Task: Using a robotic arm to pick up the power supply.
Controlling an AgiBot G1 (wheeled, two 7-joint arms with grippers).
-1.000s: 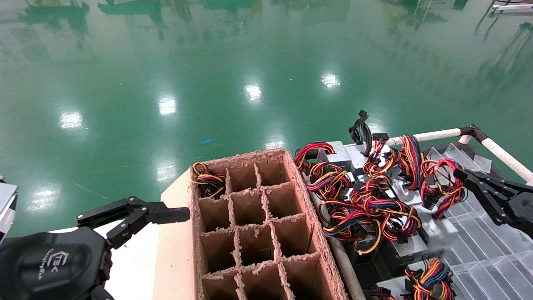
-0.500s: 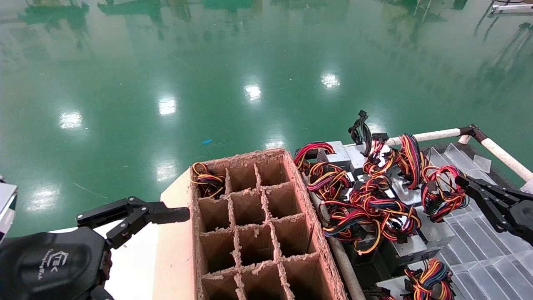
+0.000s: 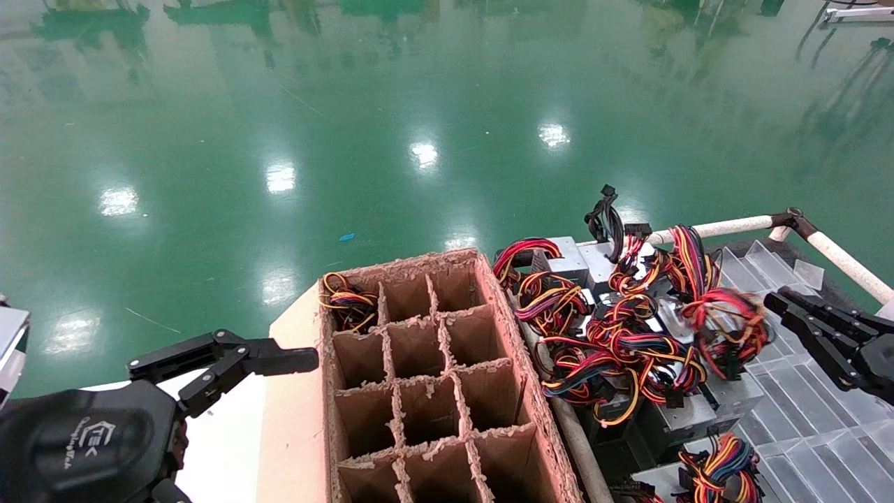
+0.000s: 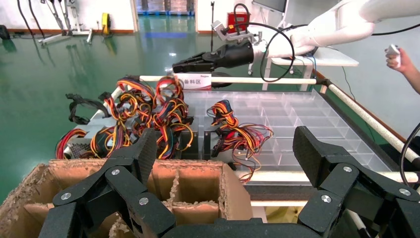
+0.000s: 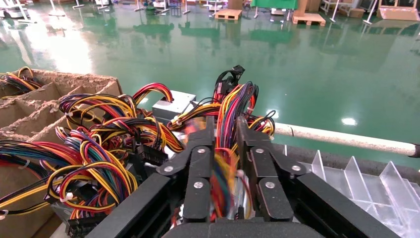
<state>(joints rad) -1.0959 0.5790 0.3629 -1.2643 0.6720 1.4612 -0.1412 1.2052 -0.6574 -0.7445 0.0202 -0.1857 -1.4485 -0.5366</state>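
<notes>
Several grey power supplies with red, yellow and black wire bundles point(image 3: 614, 335) lie heaped right of a cardboard box. One wire bundle point(image 3: 726, 328) shows blurred just left of and below my right gripper point(image 3: 774, 296), above a grey power supply box point(image 3: 730, 395). The right gripper's fingers stand parallel with a narrow gap and hold nothing. In the right wrist view the gripper point(image 5: 225, 121) points at the heap, and blurred wires point(image 5: 223, 183) show through the gap. My left gripper point(image 3: 220, 362) is parked wide open left of the cardboard box, and also shows in its own view point(image 4: 225, 148).
The divided cardboard box point(image 3: 520, 363) has one far-left cell holding wires point(image 3: 346, 304). A clear compartment tray point(image 3: 824, 419) lies under the right gripper. A white rail point(image 3: 726, 227) borders the far side. A person's hand point(image 4: 398, 54) shows far off.
The wire bundle beside the right gripper has swung left and down, away from the fingertips, and is blurred. The right gripper has barely moved. The left arm has not moved.
</notes>
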